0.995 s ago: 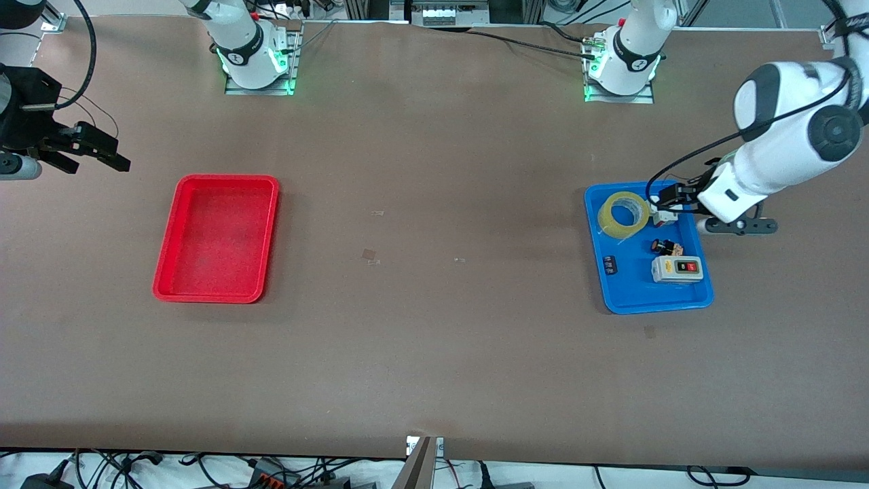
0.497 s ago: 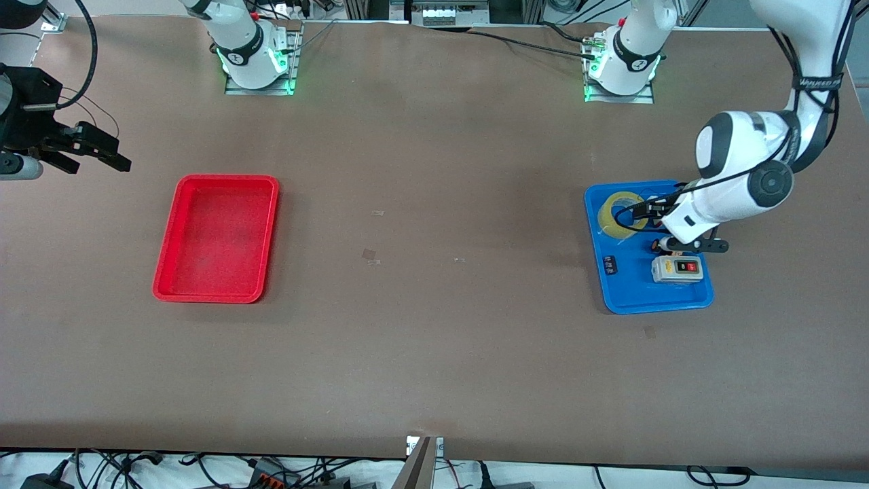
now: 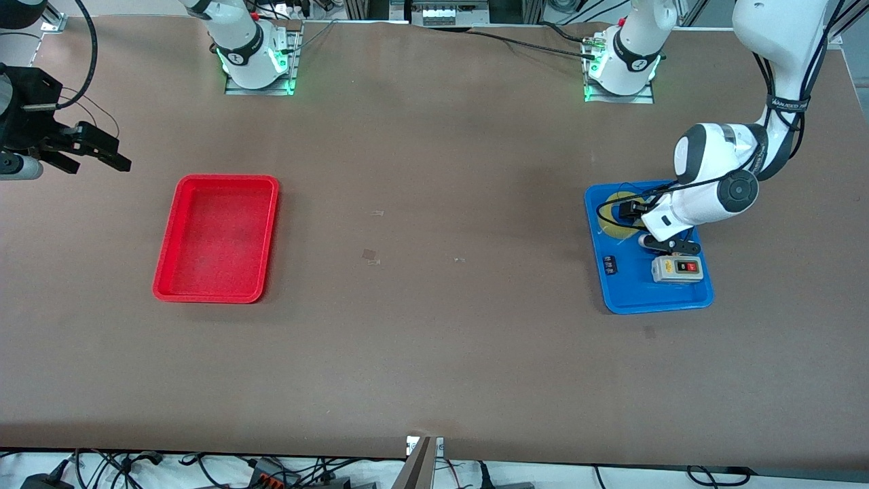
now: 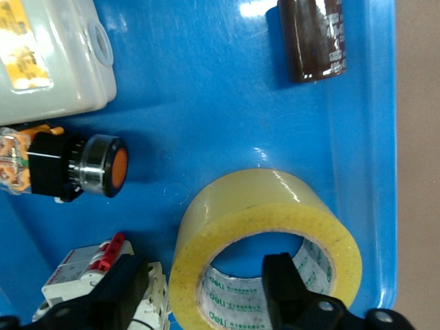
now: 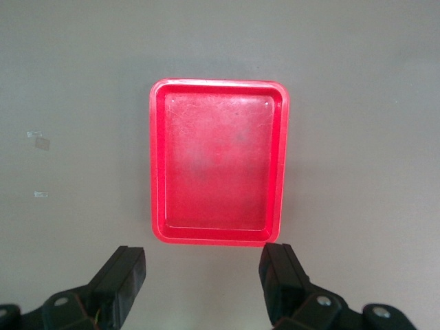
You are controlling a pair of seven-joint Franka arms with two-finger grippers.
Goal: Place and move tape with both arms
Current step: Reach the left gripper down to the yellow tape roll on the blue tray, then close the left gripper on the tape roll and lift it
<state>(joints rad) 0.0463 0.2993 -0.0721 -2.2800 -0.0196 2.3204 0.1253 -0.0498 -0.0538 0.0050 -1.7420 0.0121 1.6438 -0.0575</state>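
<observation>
tape [image 4: 265, 237], L pincer [image 4: 206, 289] wide open astride wall (R pincer [image 5: 203, 275] open)

Tape [image 3: 614, 219] in tray [image 3: 628, 295], beside switch box [image 3: 677, 269].

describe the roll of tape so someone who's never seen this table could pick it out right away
Find the blue tray toward the left arm's end of the table. The tape lies in its end farthest from the front camera, under the left gripper. It is the only yellowish ring with a hollow core.
</observation>
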